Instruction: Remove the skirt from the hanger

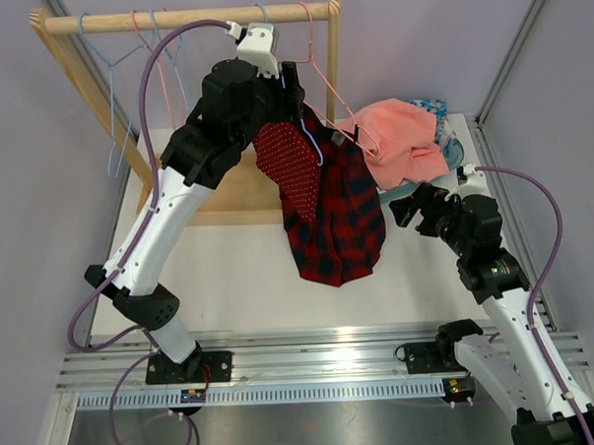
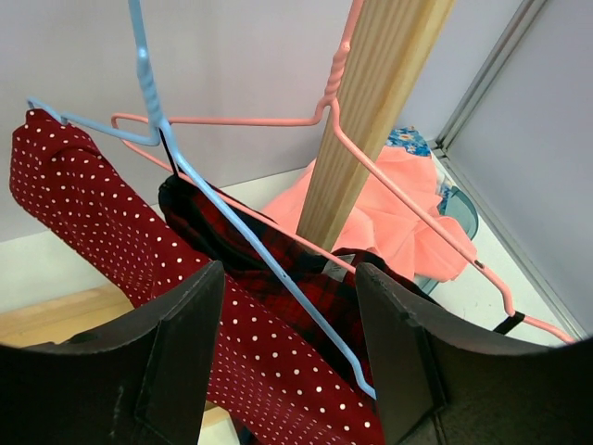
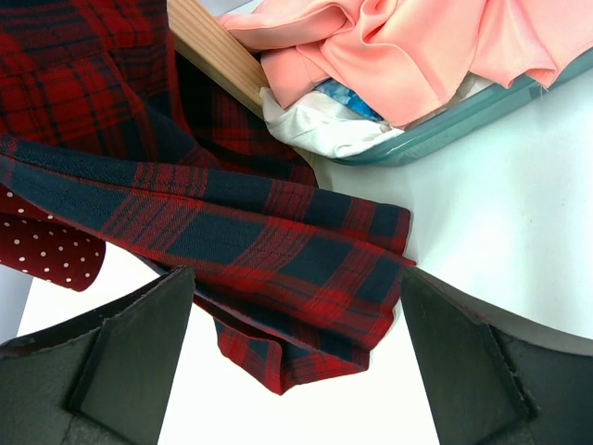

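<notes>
Not done: dotted skirt [image 1: 287, 164] and plaid skirt [image 1: 336, 221] hang at the rail [image 1: 170, 19], left gripper [image 2: 289, 273] straddles dotted skirt and blue hanger [image 2: 250, 246], grip unclear, right gripper [image 3: 296, 278] gapes empty beside the plaid hem.

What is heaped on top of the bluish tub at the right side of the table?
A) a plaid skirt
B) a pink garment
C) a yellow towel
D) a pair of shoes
B: a pink garment lies bunched over the rim of the tub, while the plaid skirt hangs apart from it, beside the wooden rack.
</notes>
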Controlling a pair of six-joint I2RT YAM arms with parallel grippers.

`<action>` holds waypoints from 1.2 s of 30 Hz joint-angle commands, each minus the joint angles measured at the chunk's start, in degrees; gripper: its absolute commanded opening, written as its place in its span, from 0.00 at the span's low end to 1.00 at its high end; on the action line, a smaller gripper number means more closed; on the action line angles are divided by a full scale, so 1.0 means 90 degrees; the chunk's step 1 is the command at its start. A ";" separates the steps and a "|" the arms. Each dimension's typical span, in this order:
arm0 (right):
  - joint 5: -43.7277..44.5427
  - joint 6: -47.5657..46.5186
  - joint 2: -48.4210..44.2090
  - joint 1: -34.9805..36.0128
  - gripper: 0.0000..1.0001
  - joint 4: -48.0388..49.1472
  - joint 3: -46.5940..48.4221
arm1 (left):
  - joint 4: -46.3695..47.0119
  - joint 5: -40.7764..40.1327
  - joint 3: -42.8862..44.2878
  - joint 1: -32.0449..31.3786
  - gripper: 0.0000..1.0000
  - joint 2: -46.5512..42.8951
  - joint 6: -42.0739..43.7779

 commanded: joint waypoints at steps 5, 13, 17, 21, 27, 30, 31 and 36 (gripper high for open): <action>0.0022 -0.0083 -0.0085 -0.0007 1.00 0.0131 0.0170 | 0.0211 -0.0688 0.0217 -0.0051 0.57 0.0246 -0.0005; -0.0017 -0.0074 -0.0095 -0.0007 1.00 0.0160 0.0122 | -0.0043 -0.1176 0.0383 -0.0081 0.42 0.0578 0.0034; -0.0017 -0.0074 -0.0075 -0.0007 1.00 0.0180 0.0102 | -0.0053 -0.1430 0.0257 -0.0081 0.31 0.0355 0.0034; -0.0095 -0.0083 -0.0046 -0.0007 0.99 0.0238 0.0073 | -0.0062 -0.1762 0.0081 -0.0081 0.07 0.0023 0.0199; -0.0416 -0.0113 -0.0153 -0.0007 0.99 0.0317 0.0258 | -0.0101 -0.2173 -0.0329 -0.0081 0.00 -0.0476 0.0706; -0.0778 -0.0006 -0.0377 -0.0007 0.99 0.0443 0.0541 | -0.0101 -0.2222 -0.0291 -0.0081 0.00 -0.0740 0.0853; -0.0904 0.0024 -0.0397 -0.0007 1.00 0.0473 0.0629 | -0.0121 -0.2231 -0.0088 -0.0081 0.00 -0.0769 0.0902; -0.1081 -0.0267 -0.0037 0.0022 1.00 0.0337 0.1565 | -0.0492 -0.2456 0.0948 -0.0081 0.00 -0.0584 0.1176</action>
